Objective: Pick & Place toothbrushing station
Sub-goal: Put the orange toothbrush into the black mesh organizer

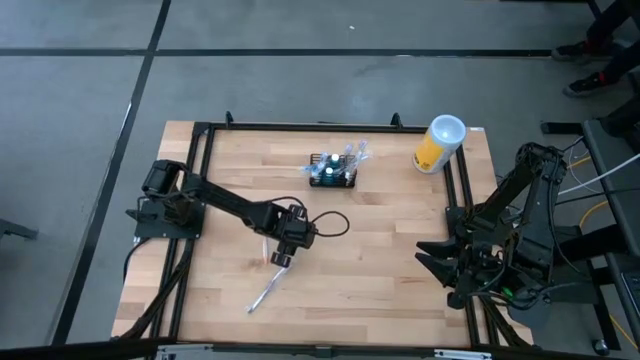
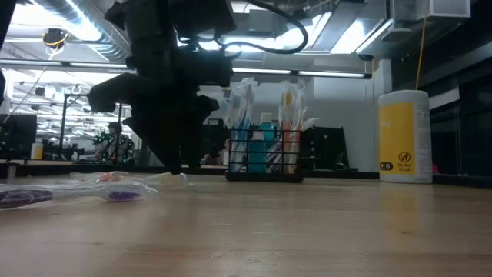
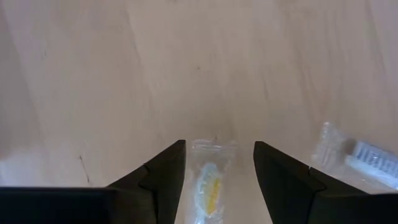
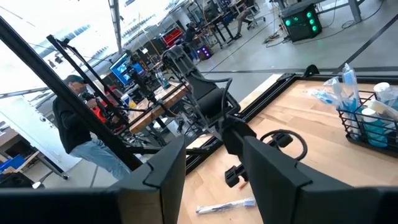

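Note:
The black wire-mesh caddy (image 1: 333, 172) stands at the table's far middle, with wrapped toothbrushes and tubes upright in it; it also shows in the low view (image 2: 265, 158). My left gripper (image 1: 282, 257) is open and points down at the table's middle, its fingers on either side of a clear-wrapped toothbrush (image 3: 209, 180) that lies flat on the wood. A second wrapped toothbrush (image 1: 264, 294) lies nearer the front edge. My right gripper (image 1: 436, 262) is open and empty at the table's right edge.
A yellow canister with a white lid (image 1: 438, 145) stands at the far right. A black frame (image 1: 300, 128) runs around the table's far and side edges. A person (image 4: 81, 134) stands in the room beyond the table. Bare wood lies between the caddy and my left gripper.

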{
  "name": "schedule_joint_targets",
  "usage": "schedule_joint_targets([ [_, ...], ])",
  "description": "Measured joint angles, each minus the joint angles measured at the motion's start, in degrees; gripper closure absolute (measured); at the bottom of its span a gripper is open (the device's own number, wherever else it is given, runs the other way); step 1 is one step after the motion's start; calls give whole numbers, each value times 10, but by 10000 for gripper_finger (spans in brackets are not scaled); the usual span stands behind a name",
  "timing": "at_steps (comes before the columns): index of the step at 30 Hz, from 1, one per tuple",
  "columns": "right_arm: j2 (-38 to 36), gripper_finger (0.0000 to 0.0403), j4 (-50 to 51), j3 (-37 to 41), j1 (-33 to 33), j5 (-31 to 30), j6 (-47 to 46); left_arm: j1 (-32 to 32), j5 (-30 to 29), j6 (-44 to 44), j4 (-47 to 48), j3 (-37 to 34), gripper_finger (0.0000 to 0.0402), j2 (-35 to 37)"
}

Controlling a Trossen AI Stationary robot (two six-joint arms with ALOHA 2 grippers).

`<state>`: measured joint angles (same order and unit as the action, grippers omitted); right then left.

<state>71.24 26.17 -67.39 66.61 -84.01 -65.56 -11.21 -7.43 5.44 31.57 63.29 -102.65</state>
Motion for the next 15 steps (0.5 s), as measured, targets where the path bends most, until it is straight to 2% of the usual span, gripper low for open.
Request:
schedule_joint_targets([
  [15,0,239,-7,0,0,9,1,12,24,-3,-7,2,247,-46],
])
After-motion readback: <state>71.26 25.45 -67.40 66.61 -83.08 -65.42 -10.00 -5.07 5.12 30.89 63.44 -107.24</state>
